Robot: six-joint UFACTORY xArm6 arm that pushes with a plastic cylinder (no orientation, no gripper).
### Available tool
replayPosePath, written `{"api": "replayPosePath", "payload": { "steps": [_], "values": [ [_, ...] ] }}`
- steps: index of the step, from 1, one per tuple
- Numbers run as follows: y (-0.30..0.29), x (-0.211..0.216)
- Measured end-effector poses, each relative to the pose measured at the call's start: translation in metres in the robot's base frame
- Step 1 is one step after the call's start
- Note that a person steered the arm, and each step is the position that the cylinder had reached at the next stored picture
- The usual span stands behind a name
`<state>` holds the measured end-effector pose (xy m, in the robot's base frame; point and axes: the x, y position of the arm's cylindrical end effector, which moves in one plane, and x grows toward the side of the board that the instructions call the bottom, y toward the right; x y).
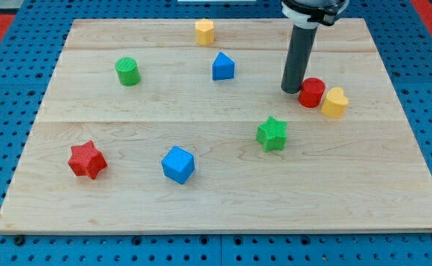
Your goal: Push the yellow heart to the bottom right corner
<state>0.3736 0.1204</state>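
The yellow heart (335,103) lies on the wooden board at the view's right, a little above the middle height. A red cylinder (311,92) touches its upper left side. My tip (291,90) stands just left of the red cylinder, close to it or touching it, with the red cylinder between the tip and the yellow heart. The rod runs up to the arm at the view's top.
A green star (272,134) lies below and left of my tip. A blue cube (178,164) and a red star (87,159) lie lower left. A blue house-shaped block (223,66), a yellow hexagon (205,32) and a green cylinder (128,71) lie in the upper half.
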Motion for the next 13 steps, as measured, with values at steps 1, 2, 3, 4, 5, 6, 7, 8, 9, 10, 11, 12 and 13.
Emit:
{"api": "replayPosePath", "payload": {
  "steps": [1, 2, 3, 4, 5, 6, 7, 8, 9, 10, 11, 12, 13],
  "values": [
    [0.007, -0.017],
    [0.038, -0.037],
    [0.066, -0.051],
    [0.087, -0.052],
    [0.087, -0.049],
    [0.090, -0.005],
    [0.090, 0.006],
    [0.090, 0.041],
    [0.090, 0.049],
    [0.095, 0.068],
    [0.097, -0.027],
    [0.076, -0.062],
    [0.037, -0.058]
  ]
}}
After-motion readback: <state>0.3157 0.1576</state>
